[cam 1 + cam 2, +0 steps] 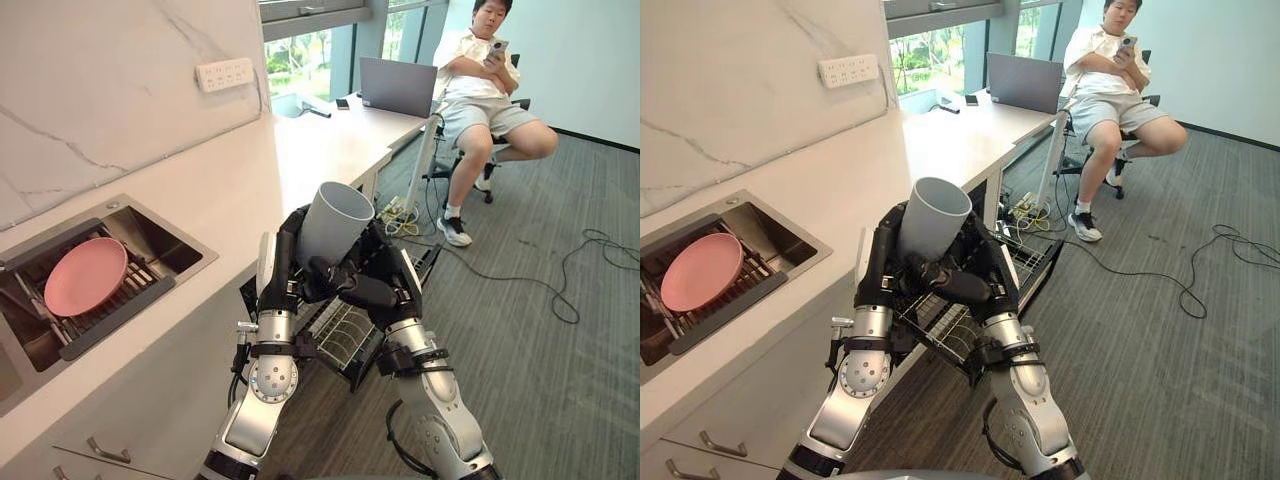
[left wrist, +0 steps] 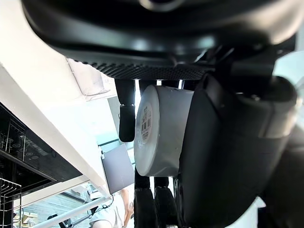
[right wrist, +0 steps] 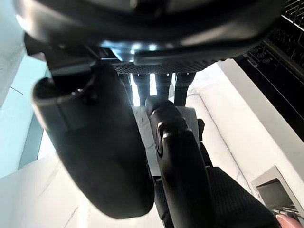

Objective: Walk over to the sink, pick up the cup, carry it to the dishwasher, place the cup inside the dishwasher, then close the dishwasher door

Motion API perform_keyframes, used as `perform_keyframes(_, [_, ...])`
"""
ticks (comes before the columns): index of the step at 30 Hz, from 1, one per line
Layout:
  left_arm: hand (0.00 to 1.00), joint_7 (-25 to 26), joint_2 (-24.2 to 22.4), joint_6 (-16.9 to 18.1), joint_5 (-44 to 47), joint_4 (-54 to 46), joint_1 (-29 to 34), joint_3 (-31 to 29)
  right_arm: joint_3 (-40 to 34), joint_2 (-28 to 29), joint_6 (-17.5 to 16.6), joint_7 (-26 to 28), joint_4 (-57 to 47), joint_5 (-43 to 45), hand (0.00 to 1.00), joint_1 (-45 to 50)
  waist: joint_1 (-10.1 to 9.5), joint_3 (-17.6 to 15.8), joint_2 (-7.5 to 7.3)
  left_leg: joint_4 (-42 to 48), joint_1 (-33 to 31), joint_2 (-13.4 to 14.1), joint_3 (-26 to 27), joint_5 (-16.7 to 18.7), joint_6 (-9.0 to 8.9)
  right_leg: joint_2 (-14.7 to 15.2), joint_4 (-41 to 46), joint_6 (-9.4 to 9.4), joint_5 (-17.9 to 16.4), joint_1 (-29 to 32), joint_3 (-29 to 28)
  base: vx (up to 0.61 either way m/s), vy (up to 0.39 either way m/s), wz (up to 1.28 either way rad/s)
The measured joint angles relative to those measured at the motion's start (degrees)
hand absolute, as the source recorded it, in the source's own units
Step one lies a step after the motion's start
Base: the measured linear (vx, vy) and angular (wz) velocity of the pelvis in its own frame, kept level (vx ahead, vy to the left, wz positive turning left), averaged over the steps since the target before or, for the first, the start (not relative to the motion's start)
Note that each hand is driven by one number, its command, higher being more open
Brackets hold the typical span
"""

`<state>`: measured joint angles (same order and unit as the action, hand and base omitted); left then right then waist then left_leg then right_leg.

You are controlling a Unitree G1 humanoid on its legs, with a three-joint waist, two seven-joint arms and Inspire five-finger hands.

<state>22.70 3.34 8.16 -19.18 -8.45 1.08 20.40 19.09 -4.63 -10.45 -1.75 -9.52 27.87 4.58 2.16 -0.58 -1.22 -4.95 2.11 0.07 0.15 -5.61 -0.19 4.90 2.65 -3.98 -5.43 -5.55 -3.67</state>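
A light grey cup [image 1: 333, 222] stands upright, mouth up, held between both hands in front of the counter edge. My left hand [image 1: 283, 265] grips its left side, with fingers reaching up the wall. The left wrist view shows the cup's base [image 2: 159, 135] between the thumb and fingers. My right hand [image 1: 366, 285] curls round the cup's lower front from the right. The cup hangs above the dishwasher's pulled-out wire rack [image 1: 345, 338], under the white counter [image 1: 250, 190]. The sink [image 1: 160, 232] lies to the left, behind the hands.
A pink plate [image 1: 85, 275] rests on a rack in the sink. A person [image 1: 480, 90] sits on a chair at the back right beside a desk with a laptop [image 1: 398, 87]. Cables [image 1: 560, 275] trail over the grey floor. Drawer handles [image 1: 105, 452] show at lower left.
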Motion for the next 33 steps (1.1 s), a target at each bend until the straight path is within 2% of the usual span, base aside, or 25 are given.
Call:
perform_keyframes(17, [0.0,1.0,-0.2,0.0,1.3,-0.2,0.0,-0.2,-0.7,-0.6,-0.6,-0.6,0.1,-0.1,0.0,0.0,-0.42,0.2,-0.16,0.0,-0.3,-0.1,-0.7,-0.4,0.0,0.0,-0.1,-0.02,0.0,-0.1,0.8,0.0,-0.004,0.01])
perform_keyframes(18, [0.0,1.0,-0.2,0.0,1.3,-0.1,0.0,-0.2,-0.8,-0.6,-0.6,-0.6,0.1,-0.2,1.0,0.0,-0.49,0.2,-0.16,0.0,-0.3,-0.1,-0.7,-0.4,0.0,0.0,-0.1,-0.02,0.0,-0.1,0.8,0.0,0.0,0.0])
perform_keyframes(30, [0.0,0.4,0.3,1.4,1.3,1.7,0.6,0.7,-1.9,-0.5,-0.6,-0.7,0.1,-0.5,1.0,0.0,-0.77,0.2,-0.24,0.0,-0.7,-0.1,-0.9,-0.4,-0.01,0.0,-0.6,-0.14,0.2,-0.1,0.9,0.0,0.0,0.0])
perform_keyframes(33, [0.0,-1.8,1.6,1.4,1.2,4.0,0.6,4.1,-1.6,0.3,-0.7,-0.6,0.0,-0.6,1.0,-0.9,-0.88,0.2,-0.26,-0.1,-0.6,-0.1,-0.9,-0.4,-0.01,0.0,-0.6,-0.15,0.2,-0.1,0.9,0.0,0.0,0.0])
